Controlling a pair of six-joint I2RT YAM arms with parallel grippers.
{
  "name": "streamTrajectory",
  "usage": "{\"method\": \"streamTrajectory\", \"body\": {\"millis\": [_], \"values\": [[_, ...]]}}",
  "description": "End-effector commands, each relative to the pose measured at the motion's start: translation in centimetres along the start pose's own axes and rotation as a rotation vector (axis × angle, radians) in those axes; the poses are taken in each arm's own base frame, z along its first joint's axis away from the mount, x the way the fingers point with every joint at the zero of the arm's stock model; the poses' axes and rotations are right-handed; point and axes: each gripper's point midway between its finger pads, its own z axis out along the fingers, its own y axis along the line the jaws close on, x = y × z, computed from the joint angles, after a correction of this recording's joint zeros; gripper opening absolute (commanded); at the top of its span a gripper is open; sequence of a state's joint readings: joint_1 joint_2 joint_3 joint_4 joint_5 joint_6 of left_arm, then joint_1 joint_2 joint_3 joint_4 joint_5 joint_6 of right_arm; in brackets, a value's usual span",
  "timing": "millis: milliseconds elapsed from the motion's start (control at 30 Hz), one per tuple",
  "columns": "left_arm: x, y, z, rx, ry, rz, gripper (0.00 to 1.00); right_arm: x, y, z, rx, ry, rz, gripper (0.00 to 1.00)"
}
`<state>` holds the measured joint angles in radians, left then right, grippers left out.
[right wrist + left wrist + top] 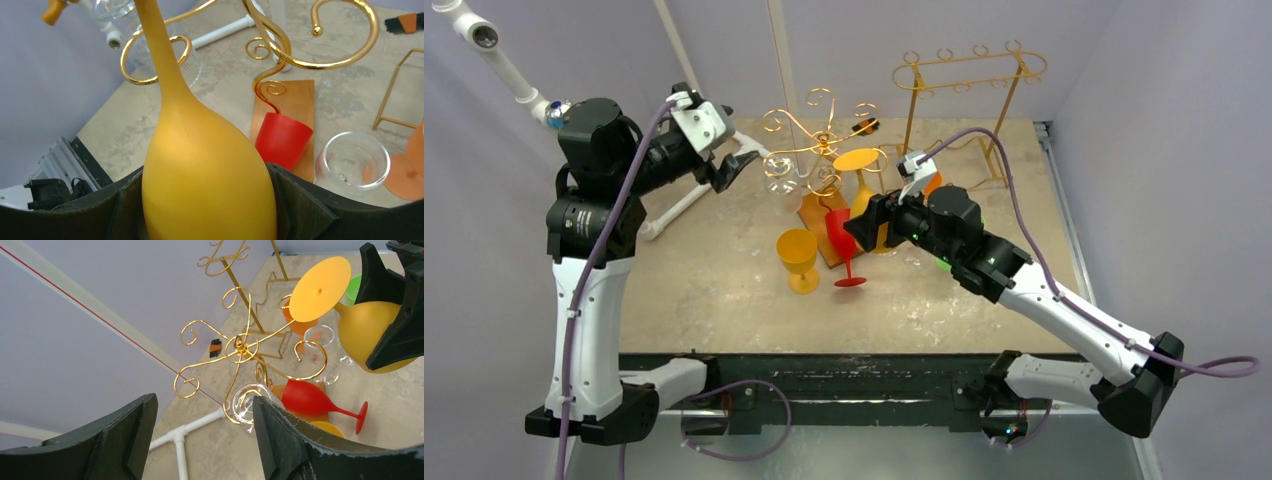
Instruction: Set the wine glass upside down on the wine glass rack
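Wine glass (200, 130), mustard yellow, sits with its bowl clamped between the two black fingers of the right gripper (207, 200); we see the pads pressed against both sides of the bowl, the jaws spread wide to take it. It is upside down, the stem rising away from the fingers and the flat foot on top. The stem crosses one curled hook of the rack (240, 347), though we cannot tell whether it is seated in that hook or only passes in front of it. Just past the bowl, the rack's copper plate (300, 100) lies on the table (704, 280), with a red glass (282, 140) next to it and a clear tumbler-like glass (357, 160) further right.

Across the rack, the left gripper (204, 400) hangs with its jaws wide apart and nothing between them. Near it we see a clear glass (247, 402) at the end of one of the rack's arms. A yellow goblet (797, 255) stands upright near the red glass, and a second rack (969, 75), a tall gold frame, stands at the back.
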<state>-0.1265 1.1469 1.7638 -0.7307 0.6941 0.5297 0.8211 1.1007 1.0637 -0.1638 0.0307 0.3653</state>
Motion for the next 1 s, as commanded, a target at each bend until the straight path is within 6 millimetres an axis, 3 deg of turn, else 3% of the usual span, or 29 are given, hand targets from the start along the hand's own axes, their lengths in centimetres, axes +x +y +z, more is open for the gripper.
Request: {"method": "streamTrajectory", "body": {"millis": [0, 133, 300, 400, 500, 767, 967], "values": [[1.2, 0.1, -0.8, -0.048, 0.065, -0.065, 0.7, -1.7, 0.5, 0.8, -0.027, -0.068, -0.032, 0.12], [2.5, 0.4, -0.7, -0.075, 0.105, -0.068, 0.57, -1.5, 0.4, 1.8, -0.029, -0.07, -0.037, 0.1], [4.0, 0.9, -0.6, -0.1, 0.158, -0.076, 0.31, -0.9, 0.1, 2.7, -0.026, -0.059, -0.031, 0.08], [4.5, 0.9, -0.6, -0.103, 0.174, -0.073, 0.25, -0.6, 0.0, 3.0, -0.027, -0.053, -0.031, 0.07], [5.3, 0.6, -0.3, -0.091, 0.19, -0.077, 0.24, 0.0, -0.1, 3.6, -0.027, -0.049, -0.022, 0.07], [7.0, -1.1, 0.2, -0.019, 0.197, -0.082, 0.37, 0.7, -0.1, 4.5, -0.035, -0.046, 0.002, 0.06], [7.5, -1.5, 0.4, 0.003, 0.207, -0.082, 0.39, 1.4, -0.3, 5.4, -0.031, -0.034, 0.007, 0.05]]}}
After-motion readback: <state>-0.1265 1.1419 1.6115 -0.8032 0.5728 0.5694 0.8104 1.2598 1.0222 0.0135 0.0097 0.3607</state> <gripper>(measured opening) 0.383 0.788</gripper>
